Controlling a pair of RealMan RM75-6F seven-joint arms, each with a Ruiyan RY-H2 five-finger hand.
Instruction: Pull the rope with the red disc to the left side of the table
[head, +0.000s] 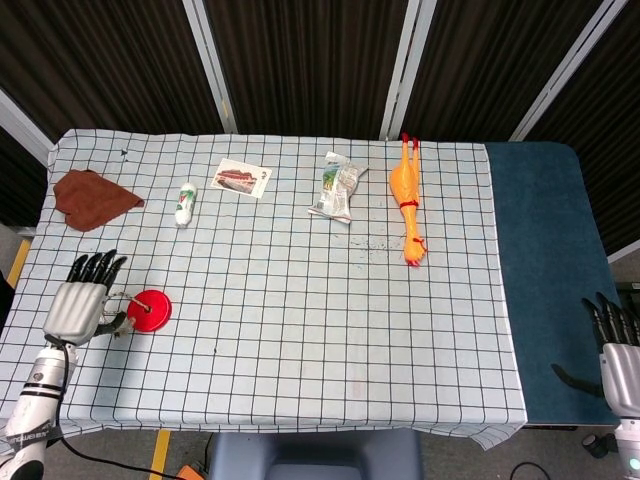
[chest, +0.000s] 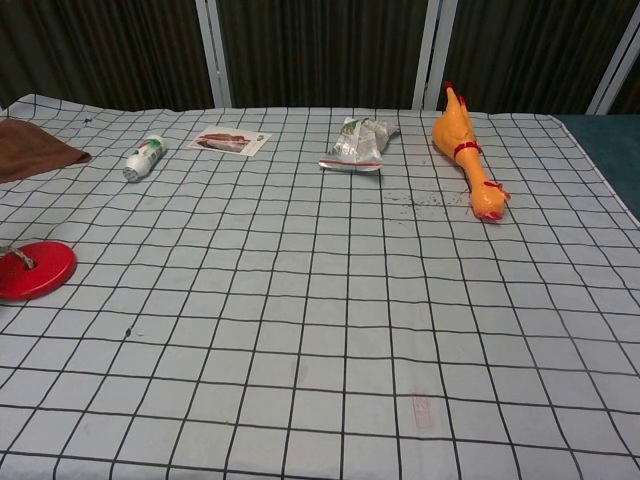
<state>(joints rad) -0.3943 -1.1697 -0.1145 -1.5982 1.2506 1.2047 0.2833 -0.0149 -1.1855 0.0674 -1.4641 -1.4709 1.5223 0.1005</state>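
Observation:
The red disc (head: 149, 307) lies flat near the table's left edge, and it also shows at the left border of the chest view as the red disc (chest: 35, 270). A short piece of tan rope (head: 122, 298) runs from the disc's centre toward my left hand (head: 79, 303). That hand lies just left of the disc with its fingers stretched out and apart. Most of the rope is hidden under it, and I see no grip on the rope. My right hand (head: 620, 345) hangs off the table's right end, fingers apart, holding nothing.
Along the far side lie a brown cloth (head: 90, 196), a small white bottle (head: 185, 203), a picture card (head: 242, 178), a crumpled packet (head: 337, 186) and a rubber chicken (head: 406, 196). A dark blue mat (head: 545, 270) covers the table's right end.

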